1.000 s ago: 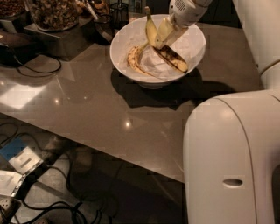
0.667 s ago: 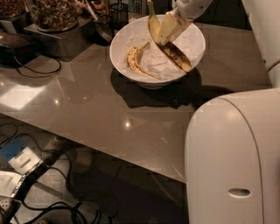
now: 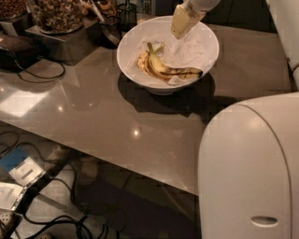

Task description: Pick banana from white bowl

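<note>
Camera view: the banana lies in the white bowl, toward the bowl's 6 o'clock side. Its greenish stem points up to about 11 o'clock and its dark-blotched body curves out to 3 o'clock. It rests on the bowl's inner slope, and its far end lies against a crumpled white paper that fills the 2 o'clock part of the bowl. A second banana, paler and more curved, lies just beside it at 9 o'clock, touching it along the stem end.

The gripper hangs over the bowl's 12 to 1 o'clock rim, at 12 o'clock from the banana and apart from it, with bare bowl and paper between them. Its cream fingers point down toward 7 o'clock. They show as one block with no gap between them, and nothing is held in them. The banana is outside the jaws, below their tips.

The bowl stands on a glossy grey-brown counter and casts a dark shadow below it. At 10 o'clock from the bowl, a glass jar of nuts sits on a dark stand, with a black cable looped on the counter beside it. The robot's white body fills the 5 o'clock corner. More cables lie on the floor at 7 o'clock.
</note>
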Available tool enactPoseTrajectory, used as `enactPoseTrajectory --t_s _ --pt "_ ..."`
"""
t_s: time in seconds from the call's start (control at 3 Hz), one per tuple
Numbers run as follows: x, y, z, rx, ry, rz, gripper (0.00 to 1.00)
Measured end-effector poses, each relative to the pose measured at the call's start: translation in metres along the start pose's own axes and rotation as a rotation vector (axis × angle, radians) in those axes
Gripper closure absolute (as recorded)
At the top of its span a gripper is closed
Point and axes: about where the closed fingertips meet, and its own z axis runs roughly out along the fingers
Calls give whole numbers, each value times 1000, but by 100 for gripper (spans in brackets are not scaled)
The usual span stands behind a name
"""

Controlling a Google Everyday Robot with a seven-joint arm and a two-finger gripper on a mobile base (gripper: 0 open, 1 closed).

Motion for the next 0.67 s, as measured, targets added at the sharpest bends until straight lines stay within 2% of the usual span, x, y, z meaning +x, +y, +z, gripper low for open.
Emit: enactPoseTrajectory --t_s 0.33,0.67 --pt "0 0 0 0 0 0 81" --pt "0 0 0 0 0 0 58"
